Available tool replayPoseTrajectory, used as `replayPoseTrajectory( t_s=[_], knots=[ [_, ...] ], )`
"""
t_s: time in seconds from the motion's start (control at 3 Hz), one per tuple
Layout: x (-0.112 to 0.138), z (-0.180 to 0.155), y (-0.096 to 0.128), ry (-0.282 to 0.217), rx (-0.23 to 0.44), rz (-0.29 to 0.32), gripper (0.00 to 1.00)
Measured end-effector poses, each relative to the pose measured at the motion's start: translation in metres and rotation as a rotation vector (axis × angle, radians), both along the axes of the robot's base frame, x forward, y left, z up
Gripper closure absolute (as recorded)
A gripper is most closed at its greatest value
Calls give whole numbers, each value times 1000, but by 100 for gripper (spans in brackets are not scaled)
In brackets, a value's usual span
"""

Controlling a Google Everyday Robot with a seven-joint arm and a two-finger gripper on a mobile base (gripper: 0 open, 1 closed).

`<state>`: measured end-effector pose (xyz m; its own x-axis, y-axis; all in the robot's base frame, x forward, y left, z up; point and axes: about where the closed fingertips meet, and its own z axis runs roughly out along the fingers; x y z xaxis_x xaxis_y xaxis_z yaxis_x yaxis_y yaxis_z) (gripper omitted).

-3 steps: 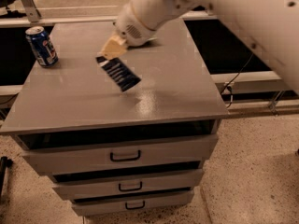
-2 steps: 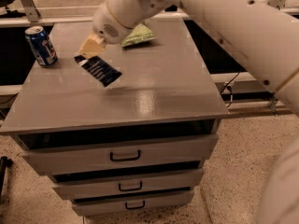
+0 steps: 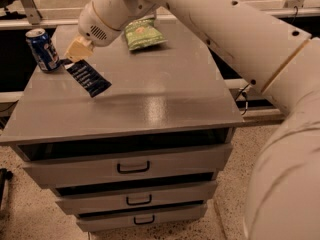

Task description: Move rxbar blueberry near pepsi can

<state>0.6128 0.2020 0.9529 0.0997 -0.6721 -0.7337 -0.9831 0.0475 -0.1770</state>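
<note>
I have the tool (image 3: pixel 76 53) over the far left part of the grey tabletop (image 3: pixel 165 96), at the end of the white arm (image 3: pixel 210 29) that sweeps in from the right side of the view. Its tan fingers (image 3: pixel 80 47) are pinched together on the upper end of the rxbar blueberry (image 3: pixel 89 78), so the bar is in its hold. The dark navy wrapper slopes down and away from the tool, toward the near side and a little to the right, with its rows of white text facing up. I cannot tell whether its lower corner touches the tabletop or hangs just above it.

The pepsi can (image 3: pixel 44 49) stands upright just to the left of the tool, close by the tabletop's left edge. The held end of the bar is near the can's base, with hardly any gap in view between them.

Beyond the tool and to its right, a green chip bag (image 3: pixel 144 34) lies flat toward the back of the tabletop, well apart from the bar. Below the tabletop, on the side nearest the camera, three drawers (image 3: pixel 132 166) with dark handles are stacked one under another.
</note>
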Motion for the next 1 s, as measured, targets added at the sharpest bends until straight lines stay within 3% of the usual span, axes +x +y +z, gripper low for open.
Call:
replayPoseTrajectory(
  t_s=[0.33, 1.0],
  knots=[
    [6, -1, 8, -9, 12, -3, 100],
    [61, -14, 42, -13, 86, -10, 100]
  ],
)
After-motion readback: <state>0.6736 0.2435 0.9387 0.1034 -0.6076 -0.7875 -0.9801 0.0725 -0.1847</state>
